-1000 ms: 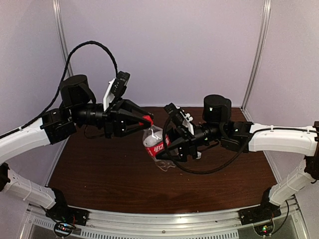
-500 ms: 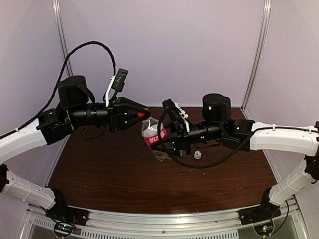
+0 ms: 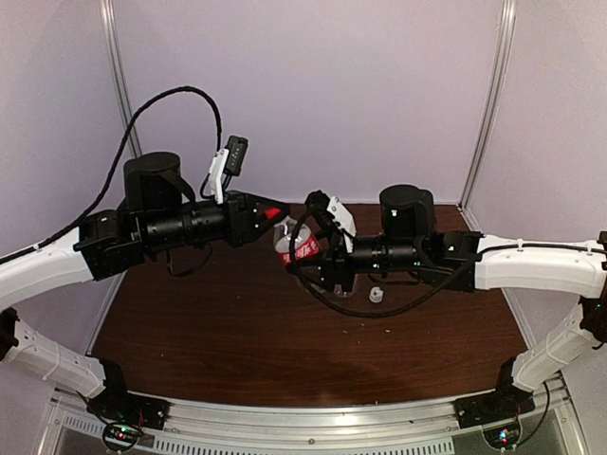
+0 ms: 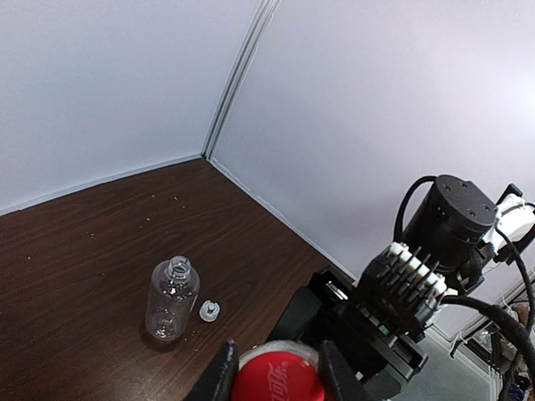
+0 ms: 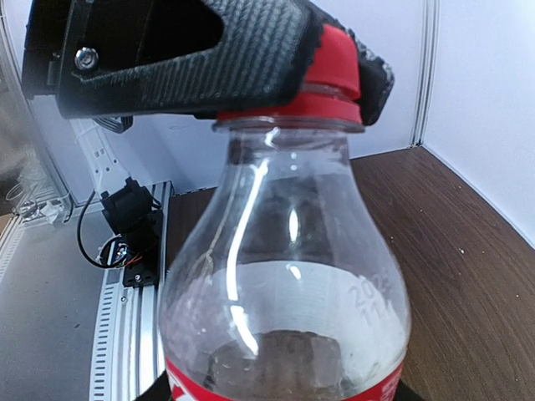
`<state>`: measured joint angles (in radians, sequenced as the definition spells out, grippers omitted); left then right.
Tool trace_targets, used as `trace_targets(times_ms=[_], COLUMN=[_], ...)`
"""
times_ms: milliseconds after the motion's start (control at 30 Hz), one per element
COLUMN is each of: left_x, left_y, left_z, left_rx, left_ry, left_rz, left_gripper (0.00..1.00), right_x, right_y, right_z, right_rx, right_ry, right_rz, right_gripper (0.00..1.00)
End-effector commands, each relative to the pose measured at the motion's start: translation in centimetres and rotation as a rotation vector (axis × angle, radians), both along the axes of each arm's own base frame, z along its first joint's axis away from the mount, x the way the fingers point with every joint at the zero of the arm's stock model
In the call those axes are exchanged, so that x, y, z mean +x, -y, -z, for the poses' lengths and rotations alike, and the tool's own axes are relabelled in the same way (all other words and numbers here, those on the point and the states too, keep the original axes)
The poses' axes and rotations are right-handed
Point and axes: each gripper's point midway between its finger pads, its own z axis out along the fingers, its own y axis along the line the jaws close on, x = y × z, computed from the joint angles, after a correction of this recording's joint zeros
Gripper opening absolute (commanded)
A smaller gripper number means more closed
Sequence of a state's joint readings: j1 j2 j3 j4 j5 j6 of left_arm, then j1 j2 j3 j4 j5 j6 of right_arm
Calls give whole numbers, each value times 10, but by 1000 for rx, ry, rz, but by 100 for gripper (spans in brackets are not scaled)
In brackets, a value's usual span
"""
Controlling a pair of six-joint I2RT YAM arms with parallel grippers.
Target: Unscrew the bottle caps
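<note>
Cap [image 5: 334,71] sits clamped in your left pincer [image 3: 277,213]; your right pincer [image 3: 302,254] grips the bottle [image 5: 284,276], raised off the table [image 3: 237,332].

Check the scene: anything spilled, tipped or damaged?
Nothing stands out. The left gripper pinches the red cap of the labelled bottle held by the right gripper; the clear bottle stands upright, white cap beside it.

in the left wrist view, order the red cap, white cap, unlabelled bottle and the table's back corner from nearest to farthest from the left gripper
1. red cap: pinched in the left gripper, on the small bottle.
2. white cap: on the table, ahead and left.
3. unlabelled bottle: upright beside the white cap, only slightly farther.
4. table's back corner: farthest, where the walls meet.
</note>
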<state>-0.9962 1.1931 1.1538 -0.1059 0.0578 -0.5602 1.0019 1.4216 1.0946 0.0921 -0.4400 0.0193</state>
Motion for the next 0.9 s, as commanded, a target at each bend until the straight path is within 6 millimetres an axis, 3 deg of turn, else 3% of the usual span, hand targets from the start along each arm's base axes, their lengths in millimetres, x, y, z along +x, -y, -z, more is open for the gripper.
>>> trace_targets(times_ms=[0,167,433,700,867], left_x=[11,-16,-60,-94,-101], left_y=[-22,-15,-25,-15,-4], left_z=[-23,-29,-44,-53,-55], left_rx=[-26,-12,-9,-37,-56], left_ry=[108,183,304,391,405], left_rz=[-81,85,275,509,598], left_gripper=[30,51,71,75,72], right_x=[13,-11,-49,-87,-98], right_y=[15,11,8,6,5], right_z=[-12,-12,-17,-32,-39], right_rx=[25,34,78,137,172], right_ry=[16,2,-39,-113,-150], right_rz=[65,-70,-295,-552,-642], right_gripper=[26,26,26,27,27])
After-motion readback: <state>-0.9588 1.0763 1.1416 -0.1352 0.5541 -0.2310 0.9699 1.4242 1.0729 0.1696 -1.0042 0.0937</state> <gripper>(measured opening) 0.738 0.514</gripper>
